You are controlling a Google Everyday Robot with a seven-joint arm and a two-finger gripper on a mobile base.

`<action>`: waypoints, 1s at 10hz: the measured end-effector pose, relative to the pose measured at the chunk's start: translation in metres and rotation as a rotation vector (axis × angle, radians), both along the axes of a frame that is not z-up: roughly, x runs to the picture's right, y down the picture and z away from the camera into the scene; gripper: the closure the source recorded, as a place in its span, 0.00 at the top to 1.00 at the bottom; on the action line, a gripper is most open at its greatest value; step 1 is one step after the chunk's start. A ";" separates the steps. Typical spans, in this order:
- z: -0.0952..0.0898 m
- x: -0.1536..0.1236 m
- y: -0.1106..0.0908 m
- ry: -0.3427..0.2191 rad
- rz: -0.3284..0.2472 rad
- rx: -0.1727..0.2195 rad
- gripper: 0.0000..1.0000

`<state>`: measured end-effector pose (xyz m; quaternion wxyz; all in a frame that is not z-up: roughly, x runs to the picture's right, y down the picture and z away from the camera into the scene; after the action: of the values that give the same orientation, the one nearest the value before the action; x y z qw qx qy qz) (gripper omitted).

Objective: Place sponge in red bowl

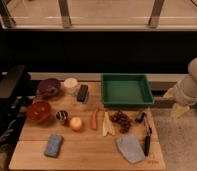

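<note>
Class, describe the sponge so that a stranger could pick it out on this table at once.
Start at the wooden table, with the tool hanging beyond its right edge, and go to the front left corner, in front of the red bowl. The sponge lies there alone: small, blue-grey, rounded, unlike the larger grey cloth at front right.

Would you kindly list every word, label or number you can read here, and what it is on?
No text can be read.
Wooden table: a faint mark at its near right corner, too blurred to read.
Gripper, open beside the table's right edge: no lettering visible.
</note>
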<state>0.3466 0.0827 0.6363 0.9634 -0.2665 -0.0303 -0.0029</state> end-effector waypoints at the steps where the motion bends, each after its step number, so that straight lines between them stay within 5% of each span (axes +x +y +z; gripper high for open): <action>1: 0.000 0.000 0.000 0.000 0.000 0.000 0.64; 10: 0.008 -0.009 -0.006 -0.036 -0.033 -0.002 0.64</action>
<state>0.3376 0.0764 0.6440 0.9622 -0.2678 -0.0433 -0.0234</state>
